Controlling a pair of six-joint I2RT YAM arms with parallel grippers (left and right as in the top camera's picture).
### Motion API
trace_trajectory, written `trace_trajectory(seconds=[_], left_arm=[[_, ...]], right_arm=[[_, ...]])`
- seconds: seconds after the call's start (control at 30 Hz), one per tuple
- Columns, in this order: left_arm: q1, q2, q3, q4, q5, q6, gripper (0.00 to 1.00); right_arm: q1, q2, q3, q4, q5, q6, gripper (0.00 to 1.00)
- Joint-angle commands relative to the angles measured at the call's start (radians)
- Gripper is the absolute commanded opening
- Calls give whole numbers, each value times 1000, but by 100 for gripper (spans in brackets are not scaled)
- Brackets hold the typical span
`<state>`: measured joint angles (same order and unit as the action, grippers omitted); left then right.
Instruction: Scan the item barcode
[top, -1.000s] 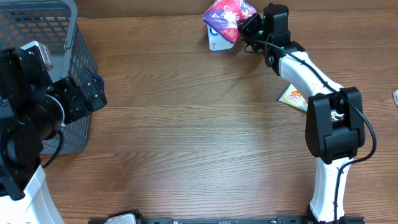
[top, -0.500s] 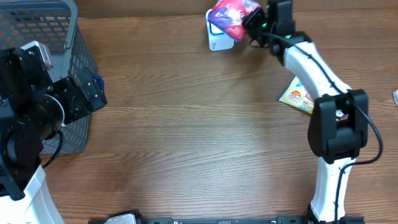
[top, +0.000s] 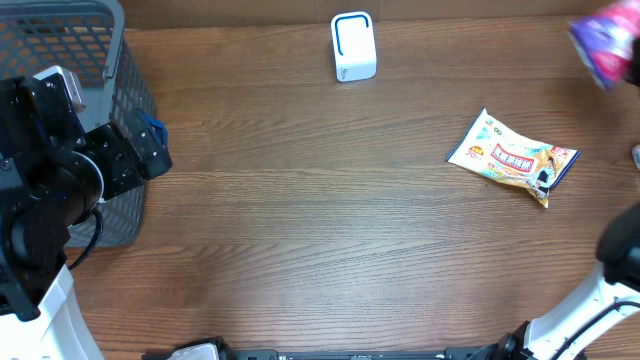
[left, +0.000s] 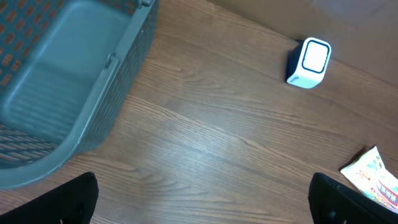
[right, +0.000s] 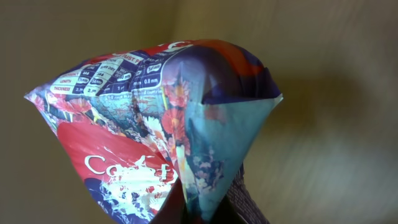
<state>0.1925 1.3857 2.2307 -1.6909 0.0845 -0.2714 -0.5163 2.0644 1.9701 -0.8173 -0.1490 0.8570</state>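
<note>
1. the right jaws pinch the purple bag (right: 168, 124), well apart from the white scanner (top: 353, 46).
2. the left jaws stand wide open, empty, by the grey basket (left: 124, 81).
3. a yellow snack pack (top: 512, 158) lies on the worktop (top: 300, 220).

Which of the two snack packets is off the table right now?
The purple packet, held aloft at the right edge; the yellow packet lies flat on the table.
</note>
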Motion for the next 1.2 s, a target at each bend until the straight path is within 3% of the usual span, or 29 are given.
trace_trajectory(seconds=[0.0, 0.27, 0.33, 0.4, 0.47, 0.5, 0.7, 0.93, 1.03, 1.17], left_arm=[[5, 0, 1, 2, -9, -13, 100], [5, 0, 1, 2, -9, -13, 100], [5, 0, 1, 2, -9, -13, 100], [5, 0, 1, 2, -9, -13, 100], [5, 0, 1, 2, -9, -13, 100], [5, 0, 1, 2, -9, -13, 100], [5, 0, 1, 2, -9, -13, 100], [5, 0, 1, 2, -9, -13, 100], [5, 0, 1, 2, -9, -13, 100], [5, 0, 1, 2, -9, -13, 100]], right_arm=[[-95, -11, -20, 0, 25, -48, 4], [-235, 63, -27, 7, 112, -80, 4], [-254, 81, -27, 27, 124, -110, 8], [-268, 94, -27, 65, 126, -187, 42], [-272, 94, -26, 77, 126, -232, 65], [-274, 93, -23, 75, 126, -243, 70], [-286, 62, 26, -2, 68, -258, 74], [-273, -63, 38, -34, -436, -344, 81], [-237, -101, 38, -150, -624, -427, 81], [-148, -111, 37, -390, -595, -610, 85]])
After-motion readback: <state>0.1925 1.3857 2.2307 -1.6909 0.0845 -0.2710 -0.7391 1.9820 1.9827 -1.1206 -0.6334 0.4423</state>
